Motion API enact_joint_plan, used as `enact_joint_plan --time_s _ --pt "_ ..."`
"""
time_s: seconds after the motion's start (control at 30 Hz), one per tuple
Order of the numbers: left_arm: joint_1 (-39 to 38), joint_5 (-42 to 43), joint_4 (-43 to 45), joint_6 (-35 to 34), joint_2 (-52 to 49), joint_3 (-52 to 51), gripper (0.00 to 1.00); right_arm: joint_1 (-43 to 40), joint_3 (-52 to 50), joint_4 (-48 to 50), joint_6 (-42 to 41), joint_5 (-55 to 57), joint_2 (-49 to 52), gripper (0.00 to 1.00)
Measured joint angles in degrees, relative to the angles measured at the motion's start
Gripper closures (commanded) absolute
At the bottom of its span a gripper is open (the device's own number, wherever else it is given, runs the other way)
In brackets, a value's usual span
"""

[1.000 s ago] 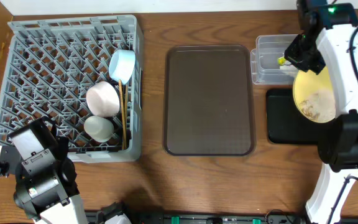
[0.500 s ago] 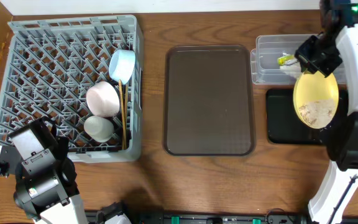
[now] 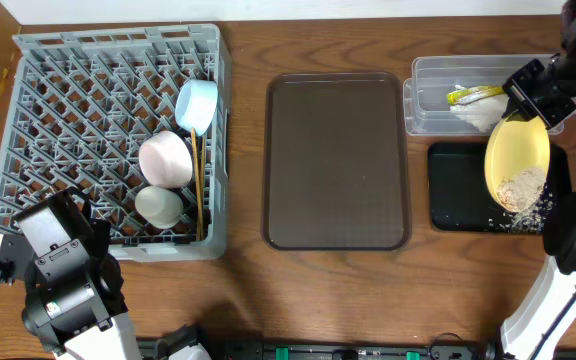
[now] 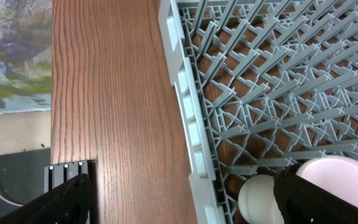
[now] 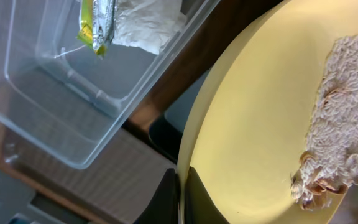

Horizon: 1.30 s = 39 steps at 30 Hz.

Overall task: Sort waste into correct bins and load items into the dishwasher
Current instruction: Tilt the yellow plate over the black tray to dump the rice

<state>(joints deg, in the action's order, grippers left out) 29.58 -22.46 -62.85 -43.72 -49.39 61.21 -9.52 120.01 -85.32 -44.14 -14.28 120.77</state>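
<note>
Pale yellow round plate (image 3: pixel 517 160) tilted steep over flat black rectangular tray (image 3: pixel 458 190), beige crumbly scraps (image 3: pixel 519 188) bunched at low edge. R gripper (image 3: pixel 530 108) pinches its top rim.

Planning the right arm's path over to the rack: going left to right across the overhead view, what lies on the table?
Grey dish rack → dark brown serving tray → clear plastic tub. The black tray and the held pale yellow plate share the tub's span, so they are left unordered.
</note>
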Motion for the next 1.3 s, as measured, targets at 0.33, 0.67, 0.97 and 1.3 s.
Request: enact_joint_plan --time_s 0.33,0.67,0.97,1.3 --pt "0.00 0.00 0.00 0.00 0.00 0.00 0.06 -4.39 0.02 -0.09 4.72 -8.13 0.00 0.99" --pt "0.00 0.00 0.00 0.00 0.00 0.00 0.06 -9.38 0.00 -2.01 6.88 -15.54 0.00 0.99" --pt "0.00 0.00 0.00 0.00 0.00 0.00 0.06 -11.37 -1.73 -0.72 8.87 -21.00 0.00 0.99" --pt "0.00 0.00 -0.02 0.02 0.00 0.00 0.06 -14.53 -8.83 2.43 12.17 -29.35 -0.07 0.99"
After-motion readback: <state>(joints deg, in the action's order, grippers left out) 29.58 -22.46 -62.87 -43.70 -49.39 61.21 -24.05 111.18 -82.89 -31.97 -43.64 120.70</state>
